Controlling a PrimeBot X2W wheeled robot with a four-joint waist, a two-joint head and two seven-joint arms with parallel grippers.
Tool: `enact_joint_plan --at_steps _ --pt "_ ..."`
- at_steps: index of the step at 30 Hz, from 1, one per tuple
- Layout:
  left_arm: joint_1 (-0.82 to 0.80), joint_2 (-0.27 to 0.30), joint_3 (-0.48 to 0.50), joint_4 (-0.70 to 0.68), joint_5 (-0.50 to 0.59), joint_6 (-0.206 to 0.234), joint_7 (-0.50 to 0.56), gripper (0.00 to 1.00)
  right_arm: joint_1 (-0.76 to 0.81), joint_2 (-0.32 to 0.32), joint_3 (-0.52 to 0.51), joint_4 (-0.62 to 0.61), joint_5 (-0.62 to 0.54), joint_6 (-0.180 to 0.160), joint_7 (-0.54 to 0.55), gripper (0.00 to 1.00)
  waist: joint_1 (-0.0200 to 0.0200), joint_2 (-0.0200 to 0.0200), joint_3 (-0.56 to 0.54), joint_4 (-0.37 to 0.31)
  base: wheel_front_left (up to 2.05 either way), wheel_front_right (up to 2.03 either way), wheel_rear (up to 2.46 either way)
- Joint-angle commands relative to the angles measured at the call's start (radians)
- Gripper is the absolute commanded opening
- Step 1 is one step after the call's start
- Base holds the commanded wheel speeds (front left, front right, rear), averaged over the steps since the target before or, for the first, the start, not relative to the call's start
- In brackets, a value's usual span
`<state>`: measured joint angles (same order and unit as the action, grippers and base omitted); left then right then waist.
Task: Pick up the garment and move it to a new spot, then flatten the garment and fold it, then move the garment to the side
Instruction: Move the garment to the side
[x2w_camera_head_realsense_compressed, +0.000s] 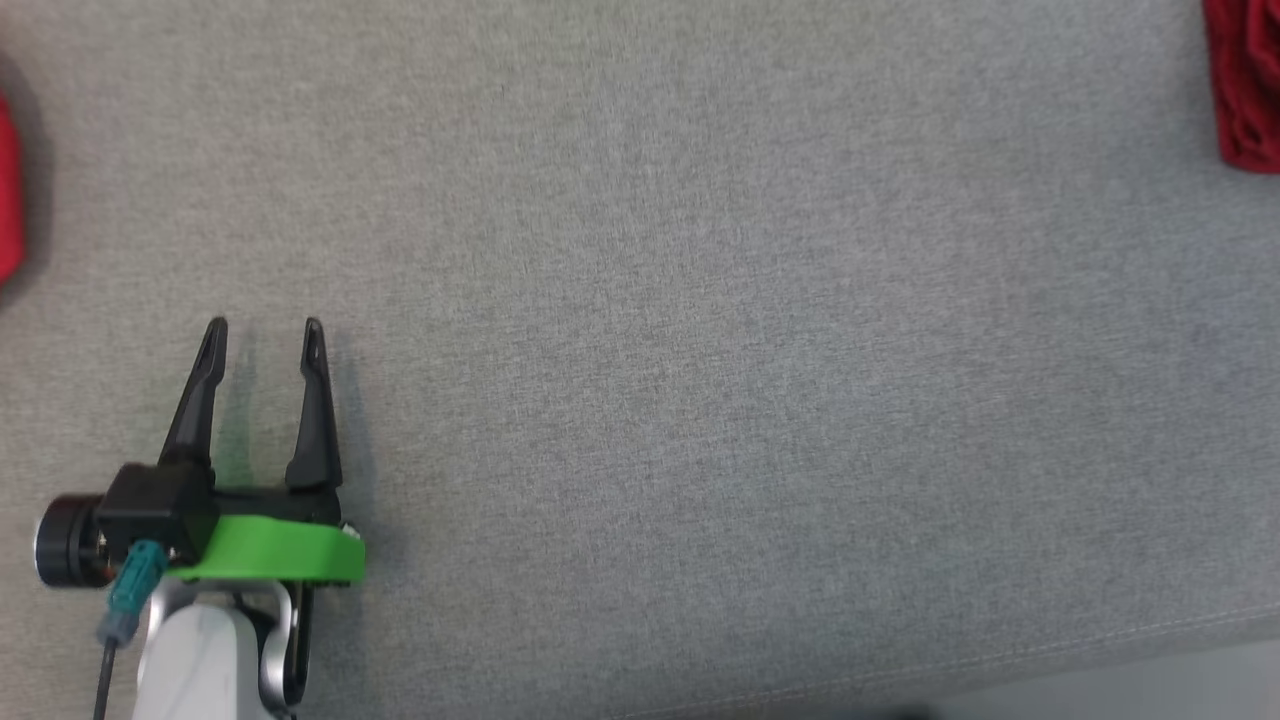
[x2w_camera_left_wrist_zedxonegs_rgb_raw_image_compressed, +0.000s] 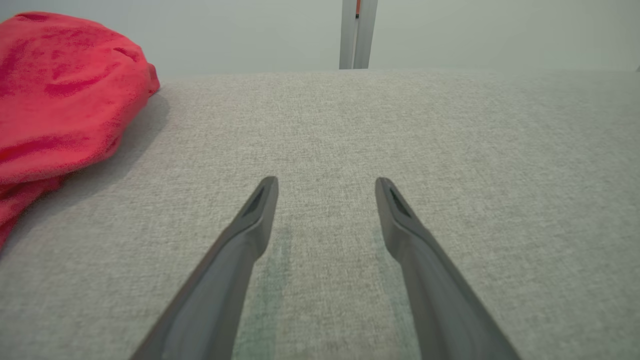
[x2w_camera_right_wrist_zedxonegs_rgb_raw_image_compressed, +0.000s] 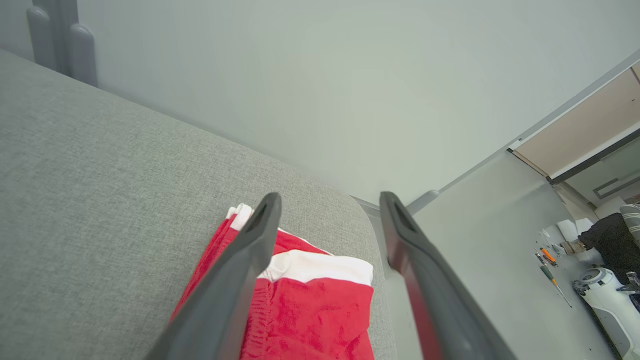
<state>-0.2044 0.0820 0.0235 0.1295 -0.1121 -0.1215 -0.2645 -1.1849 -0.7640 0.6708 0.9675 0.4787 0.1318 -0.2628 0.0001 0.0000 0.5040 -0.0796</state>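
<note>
The garment (x2w_camera_right_wrist_zedxonegs_rgb_raw_image_compressed: 310, 310) is red with a white band. It lies folded flat at the far right corner of the grey cushion (x2w_camera_head_realsense_compressed: 700, 300). The right gripper (x2w_camera_right_wrist_zedxonegs_rgb_raw_image_compressed: 330, 197) points at it, fingers wide apart and holding nothing. The left gripper (x2w_camera_head_realsense_compressed: 265, 327) is wide apart and empty too, near the front left. The left wrist view shows a bunched red cloth (x2w_camera_left_wrist_zedxonegs_rgb_raw_image_compressed: 60, 90) at the left edge.

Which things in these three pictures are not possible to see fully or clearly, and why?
1. Folded red garment with white band: right wrist view, partly behind the fingers of the right gripper, cut off by the bottom edge.
2. Red fuzzy cloth heap: left wrist view, cut off by the left edge.
3. Small tools on the floor: right wrist view, too small to identify.
</note>
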Motion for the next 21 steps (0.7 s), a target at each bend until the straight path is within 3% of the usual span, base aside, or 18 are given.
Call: enact_joint_plan --at_steps 1,12,21 --pt "0.028 -0.003 0.009 0.006 -0.005 0.006 0.001 1.00 0.047 0.005 -0.024 -0.030 -0.015 -0.002 -0.002 1.00 -0.0001 0.0000 -0.105 0.013 0.00 0.00 0.00" --pt "0.189 -0.019 0.066 0.036 -0.024 0.006 0.001 1.00 0.414 0.177 -0.271 -0.366 -0.117 -0.002 -0.003 1.00 -0.0001 0.0000 -0.358 0.024 0.00 0.00 0.00" --pt "0.258 -0.024 0.086 0.059 -0.035 0.002 0.001 1.00 0.738 0.336 -0.368 -0.560 -0.164 -0.002 -0.003 1.00 -0.0001 0.0000 -0.484 0.040 0.00 0.00 0.00"
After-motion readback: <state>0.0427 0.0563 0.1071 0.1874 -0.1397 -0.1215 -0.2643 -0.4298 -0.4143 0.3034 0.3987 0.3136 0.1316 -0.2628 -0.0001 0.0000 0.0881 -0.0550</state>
